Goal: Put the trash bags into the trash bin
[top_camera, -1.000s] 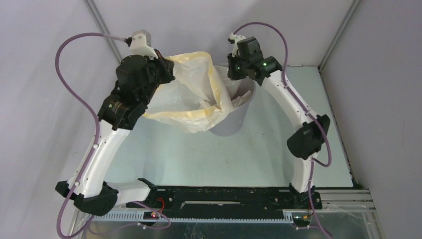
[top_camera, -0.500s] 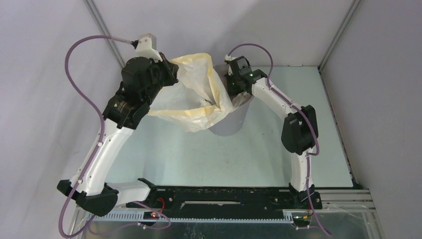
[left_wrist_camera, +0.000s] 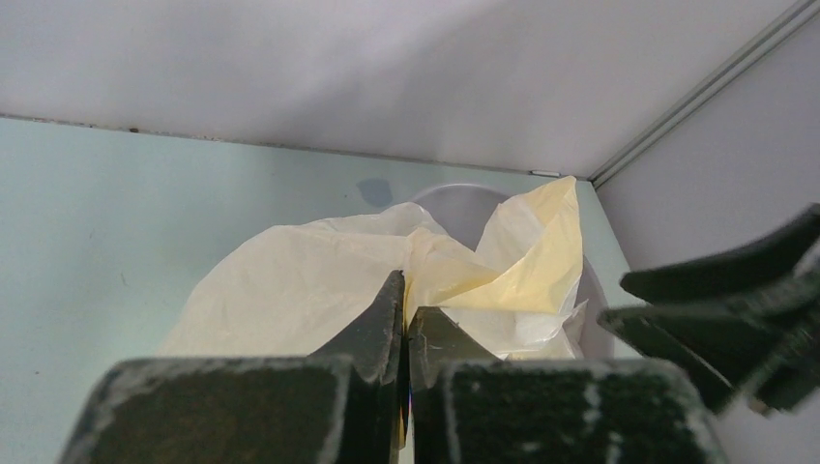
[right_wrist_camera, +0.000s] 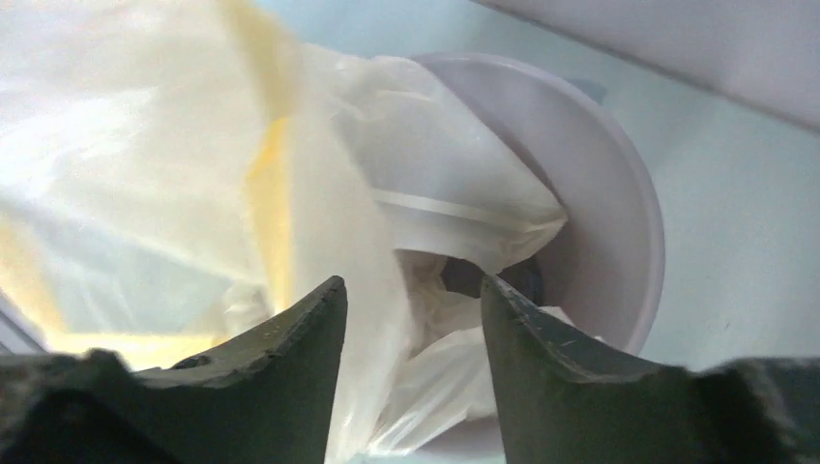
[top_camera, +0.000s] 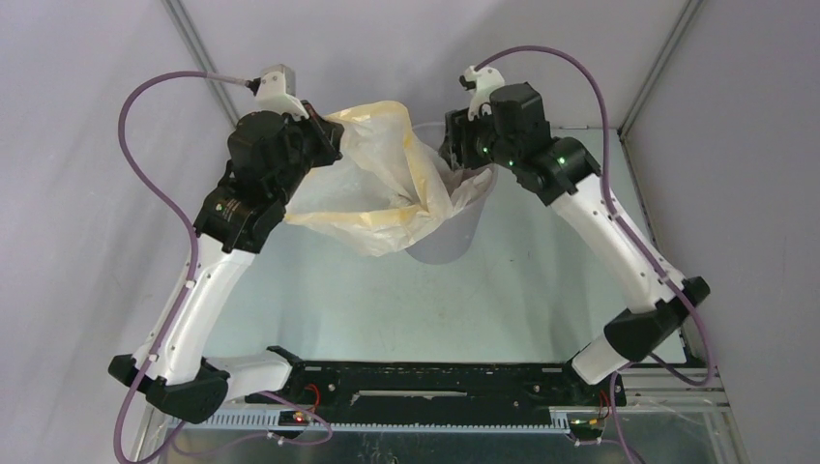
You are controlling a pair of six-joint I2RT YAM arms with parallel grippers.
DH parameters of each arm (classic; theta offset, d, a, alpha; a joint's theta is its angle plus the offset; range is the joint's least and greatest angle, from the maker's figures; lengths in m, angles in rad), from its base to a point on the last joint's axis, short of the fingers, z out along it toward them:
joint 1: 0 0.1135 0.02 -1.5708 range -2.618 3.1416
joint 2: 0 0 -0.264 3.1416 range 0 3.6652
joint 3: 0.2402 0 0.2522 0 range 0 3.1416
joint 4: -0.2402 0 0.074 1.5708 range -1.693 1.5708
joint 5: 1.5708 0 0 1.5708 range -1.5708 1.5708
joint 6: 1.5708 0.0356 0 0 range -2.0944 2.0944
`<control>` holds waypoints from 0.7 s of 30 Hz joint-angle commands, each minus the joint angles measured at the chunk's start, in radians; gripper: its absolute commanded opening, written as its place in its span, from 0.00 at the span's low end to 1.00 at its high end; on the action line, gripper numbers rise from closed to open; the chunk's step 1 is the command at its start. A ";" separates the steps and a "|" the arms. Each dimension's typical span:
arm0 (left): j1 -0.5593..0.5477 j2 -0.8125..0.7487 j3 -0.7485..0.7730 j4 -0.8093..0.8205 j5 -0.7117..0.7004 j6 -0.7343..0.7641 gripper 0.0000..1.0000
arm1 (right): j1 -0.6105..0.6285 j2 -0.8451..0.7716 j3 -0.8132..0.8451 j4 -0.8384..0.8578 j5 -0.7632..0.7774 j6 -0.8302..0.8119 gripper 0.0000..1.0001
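The pale yellow trash bag (top_camera: 372, 179) is stretched from my left gripper (top_camera: 329, 135) across to the grey trash bin (top_camera: 459, 230), with part of it tucked inside the bin's mouth. In the left wrist view my left gripper (left_wrist_camera: 406, 314) is shut on a fold of the trash bag (left_wrist_camera: 290, 290), and the bin's rim (left_wrist_camera: 462, 191) shows behind it. My right gripper (top_camera: 453, 159) hovers over the bin. In the right wrist view its jaws (right_wrist_camera: 411, 295) stand open, with loose film of the trash bag (right_wrist_camera: 145, 145) hanging in the gap above the bin (right_wrist_camera: 609, 203).
The pale green table (top_camera: 387, 300) is walled by grey panels behind and on both sides, with a metal corner post (top_camera: 658, 68) at the back right. The bin stands near the back wall. Both arms' cables arch overhead.
My right gripper dipped into the bin shut on the bag, then lifted back out and opened, leaving the film inside. The left gripper has hardly moved and stays shut on the bag.
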 commanded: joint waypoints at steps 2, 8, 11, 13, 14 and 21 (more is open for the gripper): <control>0.007 -0.027 0.020 0.030 0.025 -0.015 0.04 | 0.145 -0.071 0.000 -0.047 0.148 -0.055 0.66; 0.007 -0.035 0.024 0.023 0.020 -0.025 0.04 | 0.325 -0.038 0.006 -0.031 0.498 -0.052 0.75; 0.007 -0.039 0.035 0.013 0.018 -0.030 0.04 | 0.370 0.003 0.009 -0.019 0.595 -0.045 0.79; 0.007 -0.041 0.047 0.004 0.018 -0.031 0.04 | 0.383 0.038 0.017 -0.011 0.627 -0.047 0.81; 0.007 -0.043 0.052 0.001 0.014 -0.030 0.04 | 0.385 0.058 0.026 -0.011 0.643 -0.048 0.81; 0.007 -0.045 0.072 -0.009 0.008 -0.029 0.04 | 0.369 0.191 0.097 -0.034 0.730 -0.066 0.78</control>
